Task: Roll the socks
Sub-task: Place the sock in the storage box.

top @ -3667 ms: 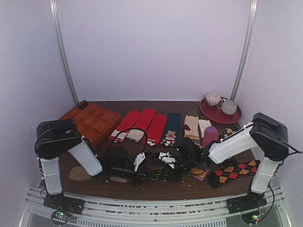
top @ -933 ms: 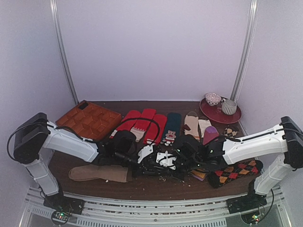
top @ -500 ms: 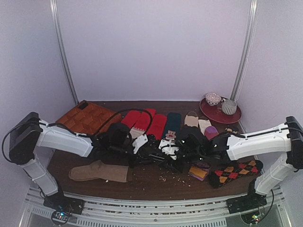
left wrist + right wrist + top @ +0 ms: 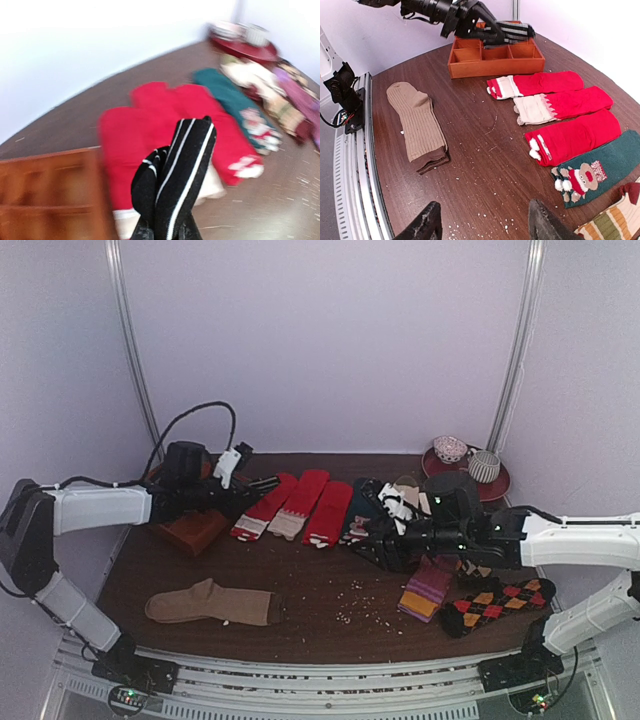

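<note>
Most of the job looks done: above the dark wood-grain table [image 4: 320, 600], at the far side of the orange-brown tray [image 4: 495, 57], the socks [image 4: 512, 32] are already a thick, compact bundle held off the surface. From these views I cannot tell whether they hang over a compartment or just beside the tray wall. What seems left is to set the bundle down, perhaps in the tray, and let go. The tray is rigid, with thin straight walls dividing it into square cells. Beside it lie three long red socks [image 4: 555, 82], flat and soft, with cream and white cuffs. Nearer the front edge is a tan sock [image 4: 417, 125], ribbed knit and laid out flat. The socks themselves are black stretch knit with thin white stripes running along the roll, which ends in a blunt rounded stub. The left gripper [image 4: 482, 31] is clamped on one end of that roll, fingers closed tight around it. The right gripper [image 4: 485, 227] hovers low over the table with its fingers spread wide and nothing between them. Pale crumbs [image 4: 360, 615] speckle the wood.
</note>
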Robot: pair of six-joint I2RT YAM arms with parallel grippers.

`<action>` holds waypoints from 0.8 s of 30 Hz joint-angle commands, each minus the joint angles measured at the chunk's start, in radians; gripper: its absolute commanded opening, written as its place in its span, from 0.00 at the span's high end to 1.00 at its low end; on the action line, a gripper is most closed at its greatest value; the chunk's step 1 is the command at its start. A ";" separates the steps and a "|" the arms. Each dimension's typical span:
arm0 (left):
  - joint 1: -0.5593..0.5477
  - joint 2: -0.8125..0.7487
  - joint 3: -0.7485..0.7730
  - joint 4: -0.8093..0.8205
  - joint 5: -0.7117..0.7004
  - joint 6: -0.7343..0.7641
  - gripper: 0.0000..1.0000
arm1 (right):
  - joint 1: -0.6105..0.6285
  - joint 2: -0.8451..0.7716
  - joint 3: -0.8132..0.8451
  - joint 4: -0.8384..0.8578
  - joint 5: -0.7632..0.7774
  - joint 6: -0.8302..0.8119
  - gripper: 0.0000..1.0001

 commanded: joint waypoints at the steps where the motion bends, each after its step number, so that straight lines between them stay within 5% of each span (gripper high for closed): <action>1: 0.199 -0.007 0.067 -0.019 -0.062 0.033 1.00 | -0.007 0.005 -0.060 0.087 -0.011 0.068 0.41; 9: 0.452 0.184 0.246 -0.094 -0.187 0.090 1.00 | -0.011 -0.003 -0.127 0.168 -0.013 0.113 0.42; 24: 0.634 0.488 0.525 -0.145 -0.186 0.157 1.00 | -0.048 0.046 -0.199 0.247 -0.054 0.145 0.43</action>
